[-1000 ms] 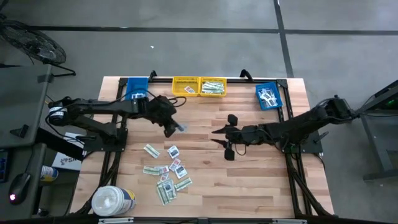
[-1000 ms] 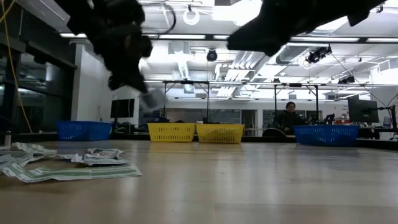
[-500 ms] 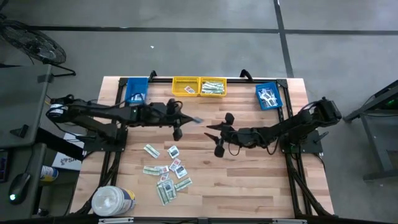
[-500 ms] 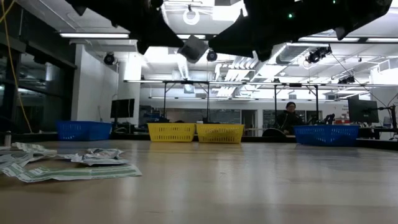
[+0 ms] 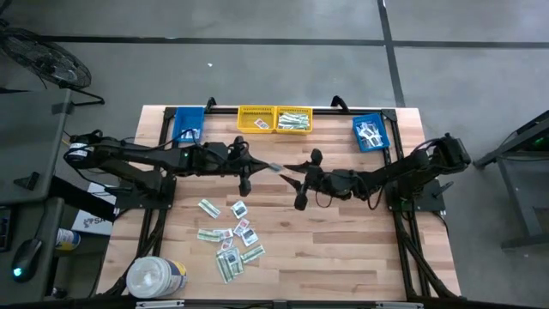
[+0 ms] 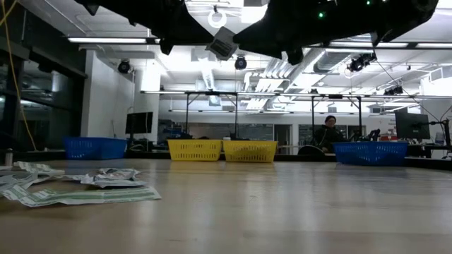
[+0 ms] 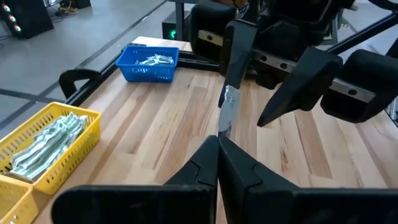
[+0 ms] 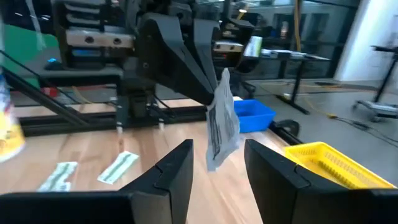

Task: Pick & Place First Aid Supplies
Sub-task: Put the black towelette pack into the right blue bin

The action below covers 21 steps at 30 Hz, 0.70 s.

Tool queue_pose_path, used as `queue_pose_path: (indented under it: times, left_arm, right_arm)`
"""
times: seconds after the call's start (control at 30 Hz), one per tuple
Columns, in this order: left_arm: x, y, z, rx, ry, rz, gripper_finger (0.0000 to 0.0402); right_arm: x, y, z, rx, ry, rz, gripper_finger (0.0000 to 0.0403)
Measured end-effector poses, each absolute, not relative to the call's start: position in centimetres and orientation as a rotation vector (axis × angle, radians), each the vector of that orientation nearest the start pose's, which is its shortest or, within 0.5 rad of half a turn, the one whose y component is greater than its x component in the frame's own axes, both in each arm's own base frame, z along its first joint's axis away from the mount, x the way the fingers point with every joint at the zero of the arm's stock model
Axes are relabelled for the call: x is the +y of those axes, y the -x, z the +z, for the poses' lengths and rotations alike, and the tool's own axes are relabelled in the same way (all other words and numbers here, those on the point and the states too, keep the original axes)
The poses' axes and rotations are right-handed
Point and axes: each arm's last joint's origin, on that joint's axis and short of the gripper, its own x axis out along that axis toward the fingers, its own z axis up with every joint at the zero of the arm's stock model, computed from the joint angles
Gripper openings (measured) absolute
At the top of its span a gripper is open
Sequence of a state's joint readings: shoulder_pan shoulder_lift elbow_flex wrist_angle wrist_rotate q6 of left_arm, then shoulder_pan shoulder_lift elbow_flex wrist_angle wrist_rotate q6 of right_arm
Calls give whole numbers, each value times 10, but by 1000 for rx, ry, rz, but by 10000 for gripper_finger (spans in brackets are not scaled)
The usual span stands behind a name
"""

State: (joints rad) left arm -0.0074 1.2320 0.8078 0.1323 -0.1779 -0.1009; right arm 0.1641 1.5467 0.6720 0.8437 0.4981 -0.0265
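A small white packet (image 5: 273,166) of the first aid supplies is held high over the table's middle by my left gripper (image 5: 257,165), which is shut on it. My right gripper (image 8: 217,165) faces it from the table's right, open. Its two fingers (image 7: 298,87) stand on either side of the packet's free end (image 8: 219,155) without touching. The low view shows the packet (image 6: 224,44) well above the tabletop. Several more packets (image 5: 230,236) lie flat on the wood at the near left. My left gripper pinches one end of the packet (image 7: 222,127) between its two fingertips. The fingers come level from the table's left. The packet sticks out past them toward my right gripper, standing on edge, lifted clear of the table.
Two yellow bins (image 5: 274,119) stand side by side at the far edge, with a blue bin (image 5: 189,123) at the far left and another blue bin (image 5: 371,132) at the far right. A big white tub (image 5: 154,276) stands at the near left corner. A person sits in the room behind (image 6: 329,130).
My left gripper has risen and gone toward the table's right with the packet, tipping up to nearly level and rolling. My right gripper has moved toward the table's left, up to the packet, and levelled out, still open.
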Motion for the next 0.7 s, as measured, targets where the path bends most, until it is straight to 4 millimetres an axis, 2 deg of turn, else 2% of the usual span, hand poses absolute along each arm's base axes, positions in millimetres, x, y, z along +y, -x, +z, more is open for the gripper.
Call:
queue_pose_path:
  times: [0.37,0.47,0.6,0.7]
  left_arm:
    - [3,-272,279,284,56,171,0]
    - [3,-273,279,284,56,171,0]
    - [3,-272,279,284,57,169,0]
    - [3,-273,279,285,58,164,0]
  right_arm:
    - [22,-311,216,21,3,-290,127]
    - [22,-311,216,21,3,-286,94]
    - [22,-311,216,22,7,-277,21]
    - [22,-311,216,17,17,-265,9]
